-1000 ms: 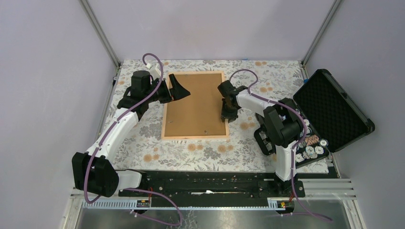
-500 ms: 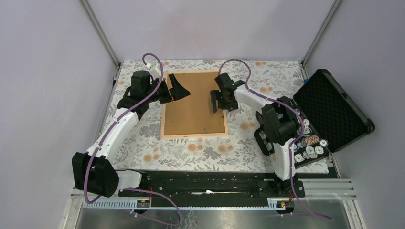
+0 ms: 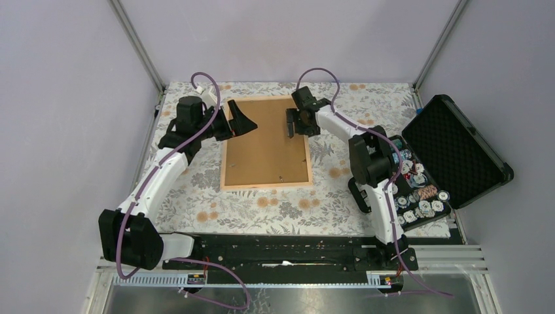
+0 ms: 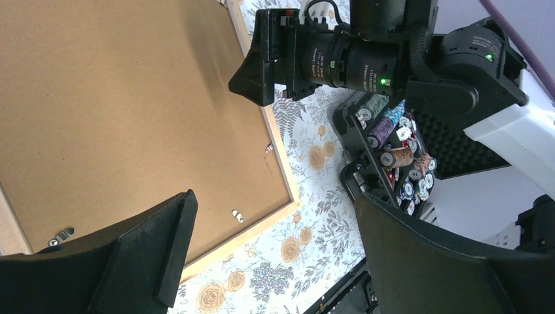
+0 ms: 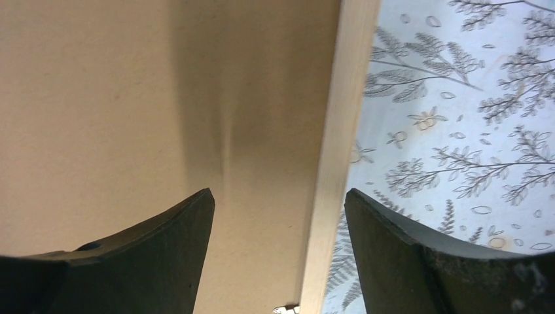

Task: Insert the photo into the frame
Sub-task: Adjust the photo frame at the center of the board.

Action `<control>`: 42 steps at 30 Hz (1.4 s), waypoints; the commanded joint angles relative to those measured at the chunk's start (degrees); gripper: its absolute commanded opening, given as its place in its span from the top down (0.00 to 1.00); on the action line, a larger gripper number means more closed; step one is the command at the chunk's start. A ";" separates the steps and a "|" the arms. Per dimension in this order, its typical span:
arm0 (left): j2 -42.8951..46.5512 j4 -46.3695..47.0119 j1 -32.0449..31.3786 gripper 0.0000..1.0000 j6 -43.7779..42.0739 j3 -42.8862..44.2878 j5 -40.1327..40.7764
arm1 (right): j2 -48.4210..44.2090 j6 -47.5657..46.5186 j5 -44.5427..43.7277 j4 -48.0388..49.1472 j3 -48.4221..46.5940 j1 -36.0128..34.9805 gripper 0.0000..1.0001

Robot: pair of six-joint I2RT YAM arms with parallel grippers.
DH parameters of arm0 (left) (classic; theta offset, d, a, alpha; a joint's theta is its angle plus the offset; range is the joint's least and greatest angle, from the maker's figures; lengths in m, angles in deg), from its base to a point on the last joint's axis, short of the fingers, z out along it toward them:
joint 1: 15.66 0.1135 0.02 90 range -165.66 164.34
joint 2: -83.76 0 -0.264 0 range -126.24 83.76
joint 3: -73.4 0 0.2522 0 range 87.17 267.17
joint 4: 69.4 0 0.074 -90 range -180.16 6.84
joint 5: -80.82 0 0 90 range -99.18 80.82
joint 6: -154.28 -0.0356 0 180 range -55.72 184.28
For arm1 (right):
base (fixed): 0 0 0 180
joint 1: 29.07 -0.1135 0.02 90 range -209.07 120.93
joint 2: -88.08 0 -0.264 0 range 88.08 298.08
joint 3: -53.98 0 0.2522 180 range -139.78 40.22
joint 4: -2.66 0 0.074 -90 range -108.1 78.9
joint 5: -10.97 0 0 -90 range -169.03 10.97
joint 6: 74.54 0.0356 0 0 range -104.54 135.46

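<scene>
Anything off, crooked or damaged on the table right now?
Nothing stands out. The brown backing board lies flat within the frame, with no lifted corner visible. The left gripper and right gripper are open above it, holding nothing. The black case sits open at the right.

Plain lavender walls (image 3: 65, 98) and slim metal corner posts (image 3: 136, 46) enclose a floral tablecloth (image 3: 275, 206) (grey leaves, orange blooms).

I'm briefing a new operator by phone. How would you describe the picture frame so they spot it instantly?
At the middle of the floral tablecloth lies a flat rectangle. Its thin pale wooden border is the frame, enclosing a plain brown board, unlike the black case at right.
</scene>
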 commanded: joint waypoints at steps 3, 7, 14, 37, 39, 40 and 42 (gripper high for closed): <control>-1.62 2.80 1.35 0.01 -0.34 1.03 0.22 | 3.26 -1.65 0.39 -0.82 0.37 3.21 0.33; -0.26 4.40 2.17 0.01 0.40 0.08 -0.72 | 4.27 -2.64 1.45 1.28 1.29 4.03 0.49; -0.13 4.26 2.05 0.01 0.23 -0.10 0.01 | 6.07 -10.86 3.03 3.92 -0.08 4.17 1.00; -0.05 3.14 -0.43 0.01 -1.89 -0.28 5.12 | 9.94 -37.25 6.47 3.06 -21.27 4.97 0.24; 0.99 3.61 -0.72 0.01 -2.06 -0.57 5.95 | 6.31 -32.17 2.40 1.91 -20.81 4.26 0.17; 1.21 3.54 -0.71 0.01 -2.10 -0.48 6.08 | 3.91 -28.72 0.27 1.24 -20.15 3.58 0.13; 1.40 3.26 -0.73 0.01 -1.96 -0.03 4.83 | -2.31 -24.85 -4.10 0.54 -16.56 1.80 0.05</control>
